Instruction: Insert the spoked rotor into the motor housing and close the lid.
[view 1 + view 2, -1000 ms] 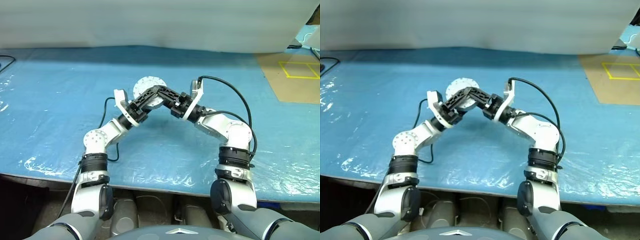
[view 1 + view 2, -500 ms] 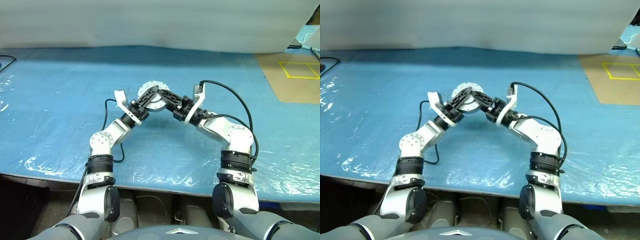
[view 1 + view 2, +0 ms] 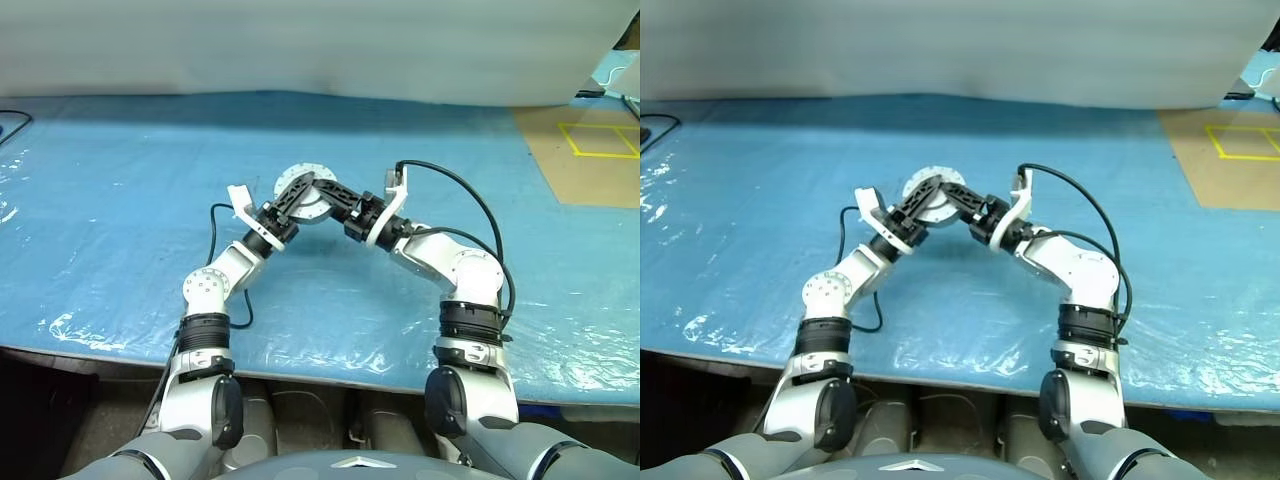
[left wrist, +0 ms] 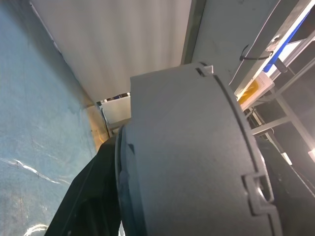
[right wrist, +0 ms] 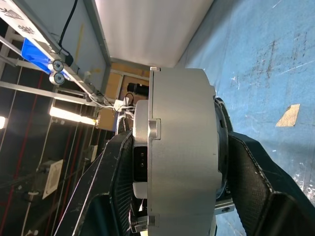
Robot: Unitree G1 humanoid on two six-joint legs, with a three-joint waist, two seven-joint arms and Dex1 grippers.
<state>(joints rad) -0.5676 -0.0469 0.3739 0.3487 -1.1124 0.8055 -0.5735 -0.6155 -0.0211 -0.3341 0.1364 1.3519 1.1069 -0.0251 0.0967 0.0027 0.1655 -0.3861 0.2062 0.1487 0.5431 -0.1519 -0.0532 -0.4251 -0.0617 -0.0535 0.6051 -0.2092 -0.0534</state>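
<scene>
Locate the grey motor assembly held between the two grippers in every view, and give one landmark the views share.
Left eye view: grey motor assembly upper centre, above the blue table cover, between both grippers.
Right eye view: same place, slightly further left.
Left wrist view: large grey drum, close up.
Right wrist view: pale grey drum edge-on between black fingers.
Shared landmark: the blue table cover.

A workshop or robotics lab: a workbench covered in crinkled blue plastic sheeting (image 3: pixel 120 230), yellow tape marking (image 3: pixel 600 138) on a brown sheet on the bench, metal framing (image 5: pixel 96 37), a lit strip light (image 5: pixel 71 115) and hanging cables.
</scene>
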